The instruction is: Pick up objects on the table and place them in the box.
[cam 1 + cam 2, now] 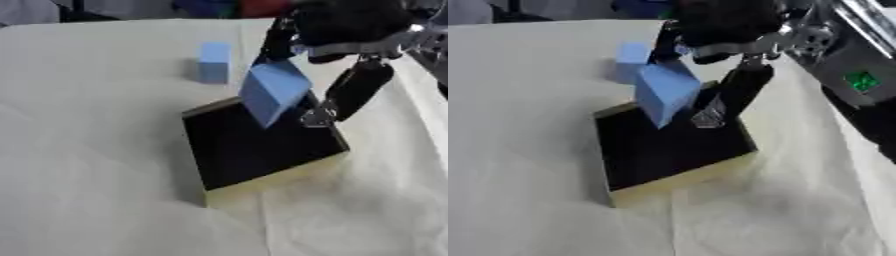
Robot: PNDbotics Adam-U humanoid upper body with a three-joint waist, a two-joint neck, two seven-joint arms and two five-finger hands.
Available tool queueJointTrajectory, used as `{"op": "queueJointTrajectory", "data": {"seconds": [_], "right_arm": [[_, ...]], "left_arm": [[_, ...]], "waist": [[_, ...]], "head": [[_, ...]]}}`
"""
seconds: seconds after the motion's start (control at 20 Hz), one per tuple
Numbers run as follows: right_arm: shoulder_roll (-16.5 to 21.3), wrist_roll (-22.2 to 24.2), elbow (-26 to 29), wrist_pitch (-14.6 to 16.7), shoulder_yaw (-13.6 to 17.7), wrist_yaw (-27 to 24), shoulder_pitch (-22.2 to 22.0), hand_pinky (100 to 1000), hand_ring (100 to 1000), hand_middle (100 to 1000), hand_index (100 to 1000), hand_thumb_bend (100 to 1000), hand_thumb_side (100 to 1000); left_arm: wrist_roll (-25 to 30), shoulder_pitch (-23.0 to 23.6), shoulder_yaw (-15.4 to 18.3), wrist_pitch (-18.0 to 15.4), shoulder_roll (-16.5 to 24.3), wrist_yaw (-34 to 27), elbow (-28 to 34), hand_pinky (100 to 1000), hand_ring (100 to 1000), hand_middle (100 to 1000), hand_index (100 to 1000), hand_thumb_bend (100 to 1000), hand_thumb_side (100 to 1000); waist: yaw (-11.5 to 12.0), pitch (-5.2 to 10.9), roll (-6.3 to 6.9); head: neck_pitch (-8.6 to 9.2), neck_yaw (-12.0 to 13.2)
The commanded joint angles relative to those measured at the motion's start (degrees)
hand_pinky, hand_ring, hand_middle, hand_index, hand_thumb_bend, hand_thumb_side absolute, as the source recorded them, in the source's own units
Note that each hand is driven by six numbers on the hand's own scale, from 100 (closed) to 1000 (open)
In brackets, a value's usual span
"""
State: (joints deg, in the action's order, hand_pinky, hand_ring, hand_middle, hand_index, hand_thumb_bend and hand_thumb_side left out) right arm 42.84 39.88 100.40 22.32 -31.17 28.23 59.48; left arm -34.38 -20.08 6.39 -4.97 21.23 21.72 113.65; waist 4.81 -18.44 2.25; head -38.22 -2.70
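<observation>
Cream cloth (96,165) over table — box (262,145) on it, creases around

Cloth-covered table (96,165) w/ dark open box (258,145) & upright blue block (213,62) behind.

A pale cream cloth (96,165), creased and softly lit, covers the table before me; past its far edge, a dark strip shows blurred blue and red shapes (229,7).
</observation>
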Motion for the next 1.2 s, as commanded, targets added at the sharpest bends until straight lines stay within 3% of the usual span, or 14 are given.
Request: {"op": "queueJointTrajectory", "data": {"seconds": [0.05,0.5,0.9,1.2], "right_arm": [[0.13,-0.82,-1.12,-0.1,-0.44,1.59,0.71,763,668,479,731,100,544],[-1.46,-1.15,-5.61,0.54,-2.68,3.22,-0.12,767,677,494,743,100,564],[-1.38,0.81,-6.45,3.35,-4.37,4.46,-0.88,764,715,561,795,106,586],[-1.15,1.77,-6.22,4.57,-4.34,7.95,-1.1,788,787,704,950,343,610]], "left_arm": [[0.26,-0.37,0.2,0.03,0.91,0.04,0.94,764,692,724,877,146,751],[0.34,-0.47,0.16,-0.03,0.72,-0.03,0.94,764,693,724,877,144,751],[0.33,-0.44,0.21,-0.01,0.65,0.01,0.94,764,694,724,876,142,751],[0.4,-0.46,0.24,-0.01,0.63,0.05,0.94,764,693,724,874,142,751]], "waist": [[0.22,0.99,0.06],[0.63,0.74,0.06],[0.68,0.67,0.03],[0.55,0.69,0.02]], "head": [[-0.1,-0.11],[-0.08,-0.29],[-0.13,-0.32],[-0.09,-0.32]]}}
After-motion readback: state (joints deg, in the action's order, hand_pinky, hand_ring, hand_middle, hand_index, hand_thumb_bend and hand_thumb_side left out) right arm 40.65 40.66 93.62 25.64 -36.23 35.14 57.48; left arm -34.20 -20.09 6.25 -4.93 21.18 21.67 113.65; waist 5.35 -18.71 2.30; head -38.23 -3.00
